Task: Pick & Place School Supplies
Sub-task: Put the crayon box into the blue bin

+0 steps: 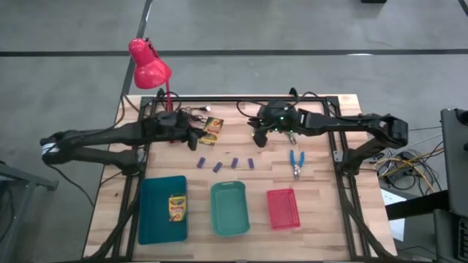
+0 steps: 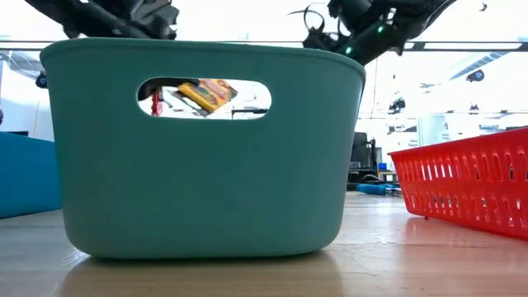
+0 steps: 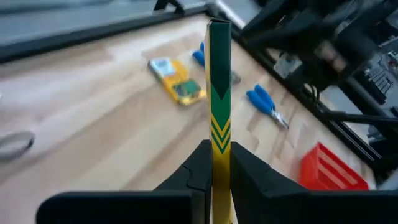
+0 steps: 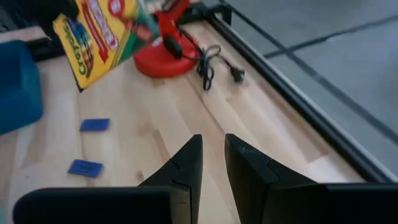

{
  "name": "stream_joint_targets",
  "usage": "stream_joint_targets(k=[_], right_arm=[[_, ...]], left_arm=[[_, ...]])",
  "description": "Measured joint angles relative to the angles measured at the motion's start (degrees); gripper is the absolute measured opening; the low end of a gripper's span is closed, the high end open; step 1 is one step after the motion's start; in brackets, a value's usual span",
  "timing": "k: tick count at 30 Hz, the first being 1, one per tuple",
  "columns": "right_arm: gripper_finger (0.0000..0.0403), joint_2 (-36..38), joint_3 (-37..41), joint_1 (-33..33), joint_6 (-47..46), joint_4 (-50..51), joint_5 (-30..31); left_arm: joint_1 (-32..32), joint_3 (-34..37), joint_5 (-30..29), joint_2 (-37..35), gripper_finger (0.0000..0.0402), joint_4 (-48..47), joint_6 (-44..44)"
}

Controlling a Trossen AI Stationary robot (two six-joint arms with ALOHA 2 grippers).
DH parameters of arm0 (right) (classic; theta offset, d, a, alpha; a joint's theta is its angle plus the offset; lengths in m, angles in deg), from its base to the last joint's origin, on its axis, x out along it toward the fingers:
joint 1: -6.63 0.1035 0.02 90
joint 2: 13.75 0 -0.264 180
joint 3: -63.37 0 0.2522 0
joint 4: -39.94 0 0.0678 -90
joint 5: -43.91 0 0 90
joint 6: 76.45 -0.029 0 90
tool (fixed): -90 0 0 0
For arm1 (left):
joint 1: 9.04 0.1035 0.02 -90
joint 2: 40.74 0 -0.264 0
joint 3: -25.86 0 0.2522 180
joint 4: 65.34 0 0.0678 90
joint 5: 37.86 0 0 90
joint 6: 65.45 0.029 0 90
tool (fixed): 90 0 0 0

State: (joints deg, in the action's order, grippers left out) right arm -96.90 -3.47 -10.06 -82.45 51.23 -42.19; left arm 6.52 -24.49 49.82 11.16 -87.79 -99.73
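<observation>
Yellow crayon box (image 3: 219, 93) clamped edge-on in my left gripper (image 3: 214, 163), lifted above the far table.

My right gripper (image 4: 212, 163) holds nothing, its fingers a little apart, above the table. I read "Crayola" on the box in the right wrist view. Four purple blocks (image 1: 224, 164) lie between the arms, blue pliers (image 1: 296, 164) beside. Another box lies in the blue tray (image 1: 152, 219).

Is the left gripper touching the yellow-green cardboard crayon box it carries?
Touching. In the left wrist view the left gripper has both dark fingers pressed against the yellow-green crayon box, seen edge-on, with no gap.
</observation>
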Motion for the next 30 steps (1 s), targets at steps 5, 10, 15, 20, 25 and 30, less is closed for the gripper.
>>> stream_joint_targets(k=[5, 10, 15, 20, 25, 30], right_arm=[[0.0068, 4.46, 0.01, 0.95, 3.56, 1.59, -0.13], [0.0068, 7.14, 0.49, 1.09, 5.82, 4.19, -4.15], [0.0068, 8.30, 2.42, 1.07, 4.42, 5.34, -4.22], [0.0068, 8.76, 5.92, 1.07, 1.59, 5.33, -4.37], [0.0068, 8.78, 8.48, 1.07, 0.04, 5.11, -4.35], [0.0068, 8.78, 8.63, 1.07, 0.25, 4.36, -4.35]], left_arm=[[-3.96, 0.01, 6.52, -6.49, 0.0037, -9.98, 5.15], [-9.42, -1.13, 9.39, -11.42, 0.0037, -17.23, 3.78], [-15.31, -5.24, 9.32, -14.02, 0.0037, -24.31, -3.63], [-22.77, -9.67, 9.36, -13.26, 0.0037, -35.19, -11.66], [-31.77, -11.47, 11.01, -11.89, 0.0037, -41.69, -18.55], [-40.02, -11.04, 14.85, -11.09, 0.0037, -44.33, -31.08]])
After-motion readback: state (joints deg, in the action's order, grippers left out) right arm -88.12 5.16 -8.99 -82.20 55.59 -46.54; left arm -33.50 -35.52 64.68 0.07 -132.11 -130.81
